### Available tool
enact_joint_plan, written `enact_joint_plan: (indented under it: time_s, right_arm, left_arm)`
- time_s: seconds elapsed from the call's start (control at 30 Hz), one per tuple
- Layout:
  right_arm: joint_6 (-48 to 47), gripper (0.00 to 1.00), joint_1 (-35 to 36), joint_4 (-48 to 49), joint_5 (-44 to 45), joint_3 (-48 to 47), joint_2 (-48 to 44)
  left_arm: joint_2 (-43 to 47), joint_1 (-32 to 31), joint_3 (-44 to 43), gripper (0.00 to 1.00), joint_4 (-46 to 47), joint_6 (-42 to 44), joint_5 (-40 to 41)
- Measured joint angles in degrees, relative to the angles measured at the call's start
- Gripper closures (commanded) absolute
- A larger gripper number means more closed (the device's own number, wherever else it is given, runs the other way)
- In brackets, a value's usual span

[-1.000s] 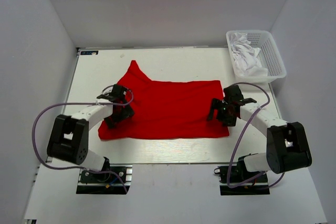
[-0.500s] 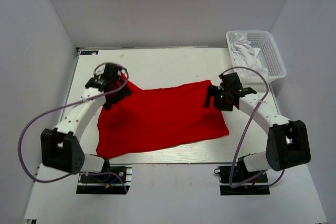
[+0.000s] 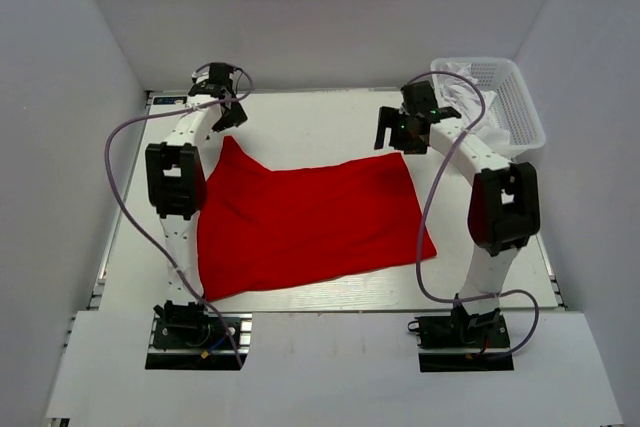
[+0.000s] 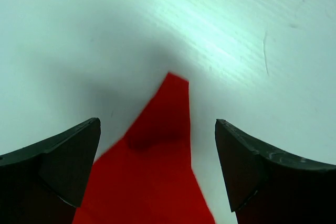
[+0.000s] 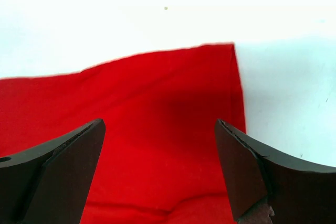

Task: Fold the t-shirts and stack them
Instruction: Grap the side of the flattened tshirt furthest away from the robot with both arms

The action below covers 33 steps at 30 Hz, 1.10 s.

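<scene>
**On the bench, one red t-shirt lies flat between two spread tools**

On the white bench (image 3: pixel 310 117) the red t-shirt (image 3: pixel 310 222) lies spread out, nearly flat, with some soft wrinkles. It covers the middle of the bench, between the two arms. One pointed part of it reaches toward the far left, and its near edge runs at a slant, lower on the left side than on the right.

The left tool (image 3: pixel 230 117) hovers at the far left of the bench, just beyond this pointed part. In the left wrist view the two dark fingers (image 4: pixel 52 161) stand wide apart. The red tip lies on the bench between them, with a shadow on it. Nothing is pinched.

The right tool (image 3: pixel 397 137) hovers over the far right corner of the red t-shirt. In the right wrist view its fingers (image 5: pixel 52 166) are also spread wide, and the corner of the cloth shows between them, flat on the bench. This tool also holds nothing. Whether any fingertip touches the cloth, I cannot tell from these views.

At the far right corner of the bench stands a white lattice basket (image 3: pixel 525 112), well apart from the red t-shirt. The white t-shirts (image 3: pixel 462 87) lie crumpled inside it. The right arm partly hides them, so I cannot tell how many there are.
</scene>
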<state>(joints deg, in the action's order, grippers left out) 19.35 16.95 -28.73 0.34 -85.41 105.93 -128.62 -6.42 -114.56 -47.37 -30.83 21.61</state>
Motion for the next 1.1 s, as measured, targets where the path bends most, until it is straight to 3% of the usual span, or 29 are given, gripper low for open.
enact_joint_plan:
  time_s: [0.07,0.2,0.23,0.5,0.53,0.57,0.6,1.1]
  right_arm:
    - [-0.37,0.10,-0.07,-0.85,0.85,-2.82,2.49]
    - [-0.76,0.10,-0.37,-2.25,2.05,-7.58,6.32]
    - [-0.83,0.10,-0.48,-2.47,2.34,-8.70,7.23]
    - [-0.98,0.10,-1.95,-3.39,2.64,-13.84,13.86]
    - [-1.07,0.10,-2.08,-3.50,2.71,-14.27,14.58]
    - [-1.25,0.10,-2.25,-3.56,2.71,-14.80,15.32]
    - [-1.60,0.10,-2.34,-3.67,2.64,-15.23,15.93]
    - [-3.32,0.11,-2.60,-3.69,2.58,-18.78,23.74]
  left_arm:
    - [-4.92,0.85,-4.90,0.00,0.68,1.90,-0.24]
    - [-9.99,1.27,-7.74,0.22,1.99,4.46,-2.21]
    - [-10.64,1.22,-7.63,0.30,2.08,4.92,-2.97]
    - [-7.65,0.92,0.79,0.67,7.87,6.08,-5.99]
    - [-7.58,0.92,0.98,0.73,8.26,6.16,-6.05]
    - [-7.58,0.90,1.05,0.91,8.63,6.36,-6.05]
    - [-7.58,0.90,1.05,1.00,8.79,6.45,-5.99]
    - [-5.73,0.87,4.20,1.00,11.04,8.98,-6.43]
